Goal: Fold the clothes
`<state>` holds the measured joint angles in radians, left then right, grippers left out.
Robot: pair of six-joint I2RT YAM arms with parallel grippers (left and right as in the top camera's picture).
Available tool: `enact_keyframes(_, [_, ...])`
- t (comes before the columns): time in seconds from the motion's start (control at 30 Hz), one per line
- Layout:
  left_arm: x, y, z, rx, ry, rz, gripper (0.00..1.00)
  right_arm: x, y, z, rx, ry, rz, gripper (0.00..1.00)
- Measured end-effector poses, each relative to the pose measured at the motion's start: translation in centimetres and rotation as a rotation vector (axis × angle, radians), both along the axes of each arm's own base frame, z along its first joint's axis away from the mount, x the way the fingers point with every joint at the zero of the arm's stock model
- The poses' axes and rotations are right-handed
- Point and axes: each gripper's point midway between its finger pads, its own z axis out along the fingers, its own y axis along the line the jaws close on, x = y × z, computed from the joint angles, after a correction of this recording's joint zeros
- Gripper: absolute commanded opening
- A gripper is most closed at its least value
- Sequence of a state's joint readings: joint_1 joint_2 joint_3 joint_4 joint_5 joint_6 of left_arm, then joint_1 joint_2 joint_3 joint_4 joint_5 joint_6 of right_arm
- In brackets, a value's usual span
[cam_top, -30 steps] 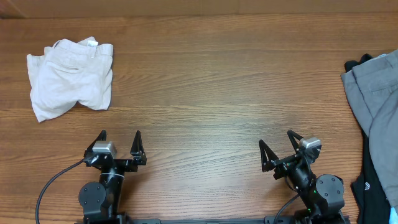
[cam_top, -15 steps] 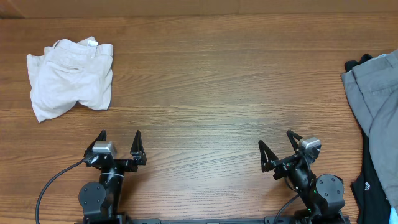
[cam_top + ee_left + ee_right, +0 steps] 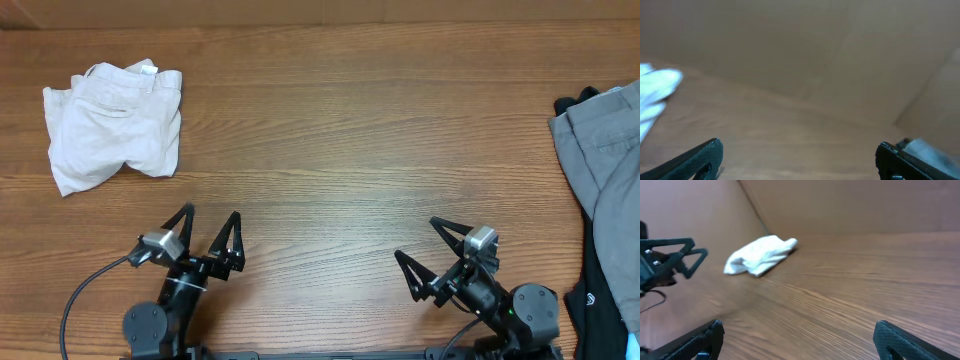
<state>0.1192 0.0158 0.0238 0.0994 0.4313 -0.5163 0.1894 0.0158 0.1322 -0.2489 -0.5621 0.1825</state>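
Observation:
The medium-grey shorts [image 3: 603, 150] lie at the right edge of the wooden table, partly cut off by the frame, on top of black fabric. My left gripper [image 3: 208, 221] is open and empty near the front left. My right gripper [image 3: 418, 241] is open and empty near the front right, well left of the grey shorts. In the left wrist view the jaws [image 3: 799, 152] stand wide apart over bare wood. In the right wrist view the jaws [image 3: 799, 332] are also wide apart over bare wood.
Cream-white shorts [image 3: 112, 125] lie crumpled at the far left; they show in the right wrist view [image 3: 760, 255] and as a white blur in the left wrist view [image 3: 655, 87]. A black garment [image 3: 598, 300] lies at the right front edge. A brown wall stands behind the table.
Both arms have shifted: the left gripper has turned slightly right and forward, the right gripper has swung to the left. Both stay open. The clothes have not moved.

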Motion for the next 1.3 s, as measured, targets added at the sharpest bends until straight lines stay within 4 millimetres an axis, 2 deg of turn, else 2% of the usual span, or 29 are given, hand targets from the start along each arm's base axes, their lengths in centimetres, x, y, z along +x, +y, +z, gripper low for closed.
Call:
enact_keyframes(0.1, [-0.7, -0.4, 2.4, 0.025, -0.037, -0.019, 1.00, -0.9, 0.0, 4.0, 0.022, -0.061, 0.012, 1.00])
enact_keyframes(0.2, [-2.0, -0.7, 6.6, 0.127, -0.100, -0.016, 1.00, -1.6, -0.2, 7.3, 0.029, -0.064, 0.004, 1.00])
enact_keyframes(0.27, [-3.2, -0.8, 10.3, 0.193, -0.141, 0.003, 1.00, -1.5, -0.5, 8.2, 0.015, 0.013, -0.018, 1.00])
enact_keyframes(0.33, [-4.0, -0.6, 12.8, 0.227, -0.147, 0.023, 1.00, -0.9, -0.8, 8.4, -0.004, 0.103, -0.043, 1.00])
enact_keyframes(0.43, [-4.2, -0.1, 15.3, 0.251, -0.084, 0.050, 1.00, 0.7, -1.0, 8.4, -0.041, 0.255, -0.077, 1.00])
enact_keyframes(0.57, [-2.4, 0.6, 15.2, 0.253, 0.139, 0.055, 1.00, 3.1, -0.8, 8.9, -0.088, 0.427, -0.099, 1.00])
enact_keyframes(0.73, [1.3, 1.1, 13.5, 0.234, 0.412, 0.018, 1.00, 6.5, -0.1, 9.4, -0.113, 0.538, -0.094, 1.00])
enact_keyframes(0.87, [3.9, 1.4, 13.1, 0.230, 0.523, -0.001, 1.00, 8.6, 0.0, 8.8, -0.129, 0.617, -0.105, 1.00])
enact_keyframes(0.93, [4.8, 1.5, 13.4, 0.228, 0.540, -0.005, 1.00, 10.0, -0.7, 8.8, -0.127, 0.672, -0.147, 1.00])
enact_keyframes(1.03, [5.6, 1.2, 13.8, 0.222, 0.540, -0.029, 1.00, 12.5, -3.2, 9.0, -0.125, 0.768, -0.268, 1.00])
enact_keyframes(1.1, [5.6, 0.7, 13.8, 0.212, 0.545, -0.061, 1.00, 14.3, -5.7, 9.0, -0.115, 0.833, -0.383, 1.00])
enact_keyframes(1.2, [5.6, 0.0, 13.5, 0.198, 0.559, -0.104, 1.00, 17.5, -10.9, 8.6, -0.089, 0.902, -0.595, 1.00])
enact_keyframes(1.3, [5.6, -0.4, 13.0, 0.188, 0.578, -0.133, 1.00, 20.6, -17.0, 7.4, -0.046, 0.935, -0.792, 1.00])
